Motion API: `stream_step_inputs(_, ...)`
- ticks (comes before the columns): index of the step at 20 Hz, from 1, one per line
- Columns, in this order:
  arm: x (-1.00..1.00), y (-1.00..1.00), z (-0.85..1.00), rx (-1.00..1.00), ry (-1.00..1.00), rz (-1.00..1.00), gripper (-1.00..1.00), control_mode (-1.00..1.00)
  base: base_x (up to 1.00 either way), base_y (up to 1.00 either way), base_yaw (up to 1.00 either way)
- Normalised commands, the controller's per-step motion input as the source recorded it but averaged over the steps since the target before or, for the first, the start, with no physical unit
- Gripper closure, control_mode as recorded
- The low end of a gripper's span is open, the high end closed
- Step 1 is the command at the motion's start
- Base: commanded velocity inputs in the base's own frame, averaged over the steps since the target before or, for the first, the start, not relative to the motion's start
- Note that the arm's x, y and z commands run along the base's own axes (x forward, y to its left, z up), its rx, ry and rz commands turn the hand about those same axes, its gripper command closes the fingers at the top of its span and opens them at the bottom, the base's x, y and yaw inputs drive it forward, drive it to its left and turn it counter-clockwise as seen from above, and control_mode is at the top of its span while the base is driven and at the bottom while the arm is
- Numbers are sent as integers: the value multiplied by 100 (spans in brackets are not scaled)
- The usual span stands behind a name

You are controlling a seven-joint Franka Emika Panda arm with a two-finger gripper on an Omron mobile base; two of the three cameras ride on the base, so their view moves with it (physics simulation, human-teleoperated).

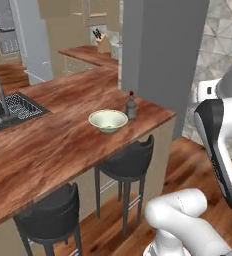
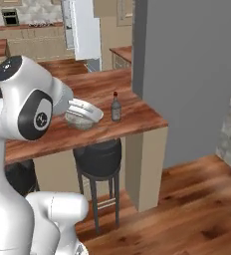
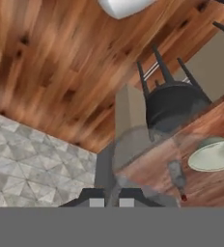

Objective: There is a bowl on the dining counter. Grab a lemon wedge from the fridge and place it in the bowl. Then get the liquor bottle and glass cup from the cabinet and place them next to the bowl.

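Observation:
The pale bowl (image 1: 108, 120) sits near the end of the reddish-brown dining counter (image 1: 53, 145), and the arm partly covers the bowl (image 2: 79, 121) in the right base view. The small dark liquor bottle (image 1: 131, 106) with its red cap stands upright just beside it. In the hand view my gripper (image 3: 110, 201) is shut on the translucent grey glass cup (image 3: 133, 144), which reaches out from the fingertips above the wooden floor, off the counter's end. Bowl (image 3: 213, 154) and bottle (image 3: 176, 174) lie to the right there. No lemon wedge can be made out in the bowl.
Two black stools (image 1: 125, 162) (image 1: 50, 215) stand under the counter's near edge. A black sink (image 1: 13, 111) with a thin faucet is at the left. A grey wall column (image 1: 158, 50) rises behind the bottle. The pale fridge (image 2: 85, 30) stands far back.

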Motion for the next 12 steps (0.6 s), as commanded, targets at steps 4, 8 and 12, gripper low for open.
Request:
stream_step_inputs(4, 0, 0, 0, 0, 0, 0, 100, 100, 31, -29, 68)
stream_step_inputs(8, 0, 0, 0, 0, 0, 0, 100, 100, 45, -29, 66)
stream_step_inputs(12, 0, 0, 0, 0, 0, 0, 100, 100, 52, -40, 60)
